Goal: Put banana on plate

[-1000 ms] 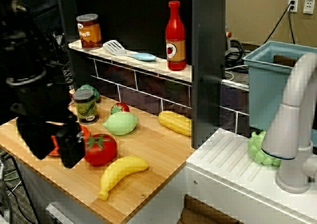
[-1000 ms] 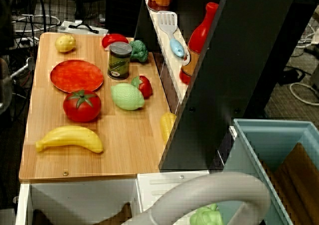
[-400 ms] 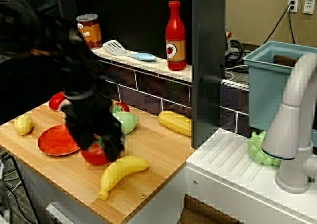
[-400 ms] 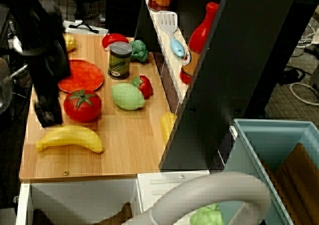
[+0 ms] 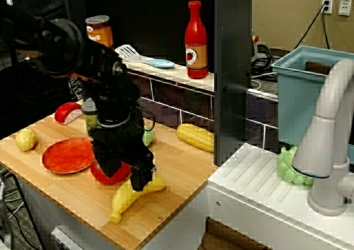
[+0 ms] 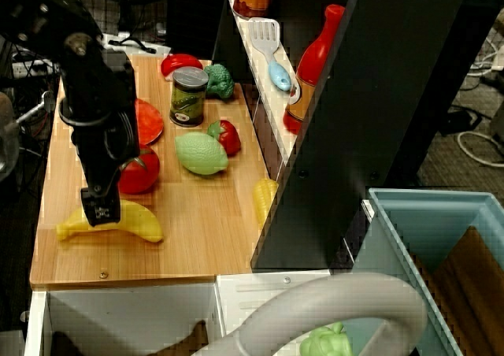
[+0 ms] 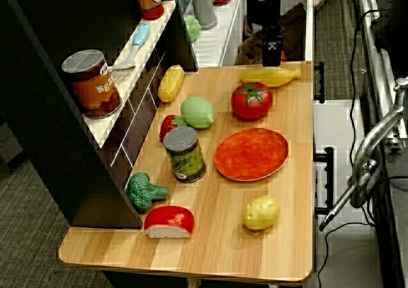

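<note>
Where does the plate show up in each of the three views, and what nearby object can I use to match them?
Front view: the plate lies at the left of the board, left of the arm.
High side view: only its right edge shows behind the arm.
View from the far end: it is fully visible at centre.
Shared landmark: the tomato, between the plate and the banana.

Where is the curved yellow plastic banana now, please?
Seen from the side, the banana lies at the wooden counter's front edge, under the hand, beside the red tomato.
</note>
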`<state>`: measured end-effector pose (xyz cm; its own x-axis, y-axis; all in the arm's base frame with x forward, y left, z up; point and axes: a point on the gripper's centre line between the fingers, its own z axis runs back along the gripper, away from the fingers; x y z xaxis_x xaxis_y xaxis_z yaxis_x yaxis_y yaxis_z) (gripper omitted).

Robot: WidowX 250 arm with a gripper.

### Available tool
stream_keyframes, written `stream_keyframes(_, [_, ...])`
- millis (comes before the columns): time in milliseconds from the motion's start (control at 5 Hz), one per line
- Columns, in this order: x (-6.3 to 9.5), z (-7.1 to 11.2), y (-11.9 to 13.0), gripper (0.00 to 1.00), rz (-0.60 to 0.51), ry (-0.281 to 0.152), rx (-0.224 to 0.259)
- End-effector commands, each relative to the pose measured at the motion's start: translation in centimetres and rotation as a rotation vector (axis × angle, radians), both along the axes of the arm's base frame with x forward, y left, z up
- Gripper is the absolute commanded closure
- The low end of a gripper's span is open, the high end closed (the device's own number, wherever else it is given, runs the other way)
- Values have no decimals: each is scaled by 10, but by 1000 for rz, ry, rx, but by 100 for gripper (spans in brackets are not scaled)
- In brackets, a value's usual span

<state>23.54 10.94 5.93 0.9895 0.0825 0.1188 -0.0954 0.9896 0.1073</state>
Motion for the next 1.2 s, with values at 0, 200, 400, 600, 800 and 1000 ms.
stream_keyframes(0, [1, 9, 4, 0, -23, -1, -23])
stream_keyframes(200, [-1, 2, 3, 0, -24, 17, -22])
stream_keyframes(400, [-1, -7, 4, 0, -23, 30, -6])
stream_keyframes(600, [-1, -12, 5, 0, -18, 37, -2])
stream_keyframes(800, [-2, -19, 5, 0, -12, 49, -6])
stream_keyframes(1000, [-4, -29, 5, 0, -11, 77, -2])
